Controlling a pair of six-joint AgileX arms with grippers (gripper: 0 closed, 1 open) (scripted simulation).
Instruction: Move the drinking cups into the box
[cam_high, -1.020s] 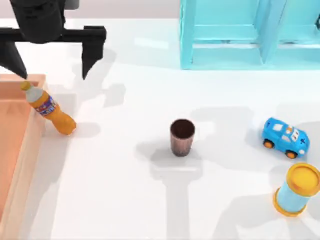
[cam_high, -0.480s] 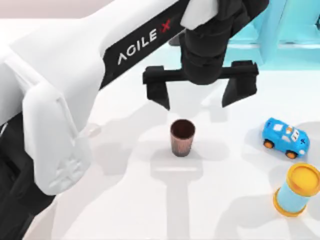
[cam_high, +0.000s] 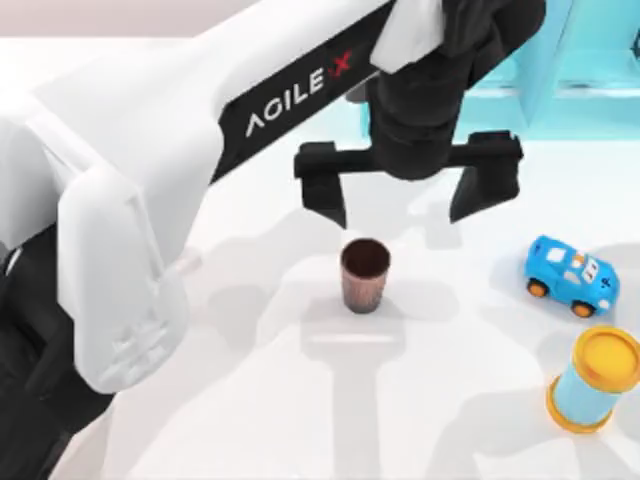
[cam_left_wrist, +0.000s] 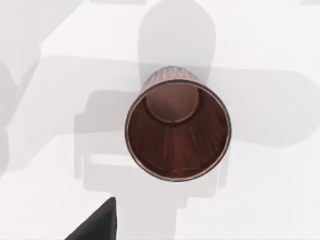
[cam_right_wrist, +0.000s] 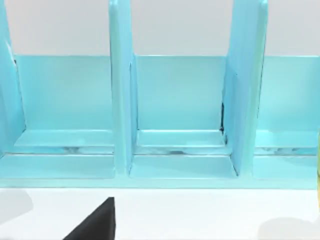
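Note:
A dark brown ribbed drinking cup (cam_high: 364, 275) stands upright near the middle of the table. The left wrist view looks down into this cup (cam_left_wrist: 177, 125). My left gripper (cam_high: 400, 208) hangs open just behind and above it, its two black fingers (cam_high: 322, 192) spread wider than the cup. The white left arm reaches across from the left and hides the box. My right arm is parked facing the shelf; one black finger (cam_right_wrist: 95, 225) shows at the side of its wrist view.
A turquoise shelf frame (cam_high: 560, 90) stands at the back right, close in front of the right wrist camera (cam_right_wrist: 175, 115). A blue toy car (cam_high: 570, 276) and a yellow-lidded blue cylinder (cam_high: 594, 380) sit at the right.
My left gripper swung from the far left, near the box and an orange bottle, to the cup, then dropped slightly towards it. The arm now covers the bottle and box.

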